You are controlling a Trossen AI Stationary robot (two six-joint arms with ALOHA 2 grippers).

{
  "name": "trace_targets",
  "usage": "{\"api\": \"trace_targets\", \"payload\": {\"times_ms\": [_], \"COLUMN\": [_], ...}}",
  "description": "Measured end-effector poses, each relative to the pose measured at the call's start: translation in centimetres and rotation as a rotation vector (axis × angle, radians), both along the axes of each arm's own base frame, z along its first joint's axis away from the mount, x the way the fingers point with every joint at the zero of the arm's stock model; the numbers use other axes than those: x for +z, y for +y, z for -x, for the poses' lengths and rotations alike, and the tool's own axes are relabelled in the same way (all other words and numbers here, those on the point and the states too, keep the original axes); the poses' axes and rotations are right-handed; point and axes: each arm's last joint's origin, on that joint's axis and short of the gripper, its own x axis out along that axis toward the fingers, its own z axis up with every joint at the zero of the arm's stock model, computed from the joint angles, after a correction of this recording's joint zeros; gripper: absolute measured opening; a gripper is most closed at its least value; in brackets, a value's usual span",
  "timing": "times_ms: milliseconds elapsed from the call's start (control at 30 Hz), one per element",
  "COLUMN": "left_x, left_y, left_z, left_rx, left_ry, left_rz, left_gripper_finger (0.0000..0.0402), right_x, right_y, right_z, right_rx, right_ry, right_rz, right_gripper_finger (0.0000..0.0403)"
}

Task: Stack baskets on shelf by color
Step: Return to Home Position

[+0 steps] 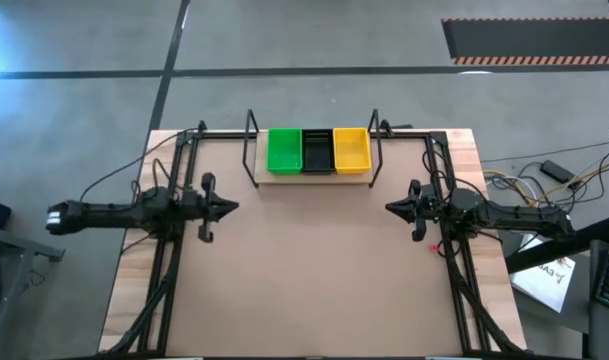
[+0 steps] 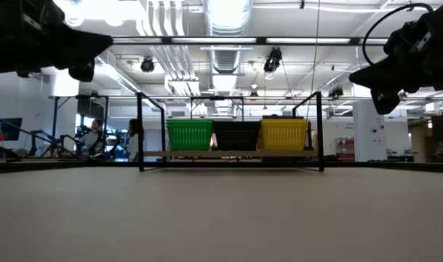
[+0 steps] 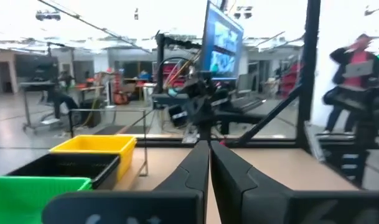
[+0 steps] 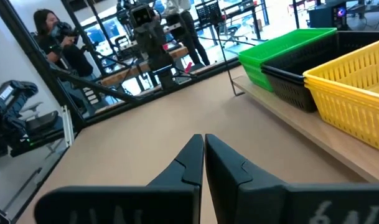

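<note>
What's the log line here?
light wooden wire-framed shelf: green plastic mesh baskets, black mesh baskets, yellow mesh baskets | left pincer: shut, empty | right pincer: shut, empty

Mesh plastic baskets (image 1: 318, 150), pale smooth wooden shelf (image 4: 338, 149), thin black metal frames (image 2: 140, 131), matt brown tabletop (image 1: 314, 270)

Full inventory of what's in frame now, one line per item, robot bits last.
green baskets: one pile, number in it unclear, bright green, shelf's left end
black baskets: one pile, black, shelf's middle
yellow baskets: one pile, yellow, shelf's right end
shelf: 1, light wood with black wire ends, far middle of table
table: 1, tan top
cables: a bundle, mixed colours, floor right of table
mat: 1, dark with striped edge, floor beyond table
people: at least two, room beyond table
left claw: 1, dark, shut, over table's left side
right claw: 1, dark, shut, over table's right side
</note>
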Motion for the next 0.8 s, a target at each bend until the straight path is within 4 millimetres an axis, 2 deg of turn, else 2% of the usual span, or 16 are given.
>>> {"api": "trace_targets", "payload": {"times_ms": [300, 467, 800], "left_x": [-1.0, -1.9, -2.0], "left_y": [-0.1, -0.1, -0.1], "left_z": [1.6, 1.3, 1.3], "left_rx": [0.001, -0.008, -0.002], "left_ry": [0.069, 0.173, 0.178], "left_rz": [0.0, -0.001, -0.048], "left_gripper_finger": [0.0, 0.0, 0.0], "right_x": [0.0, 0.0, 0.0], "right_y": [0.0, 0.0, 0.0], "right_z": [0.0, 0.0, 0.0], "right_rx": [0.0, 0.0, 0.0], "right_ry": [0.001, 0.001, 0.002], "right_rz": [0.0, 0.0, 0.0], "right_gripper_finger": [0.0009, 0.0009, 0.0009]}}
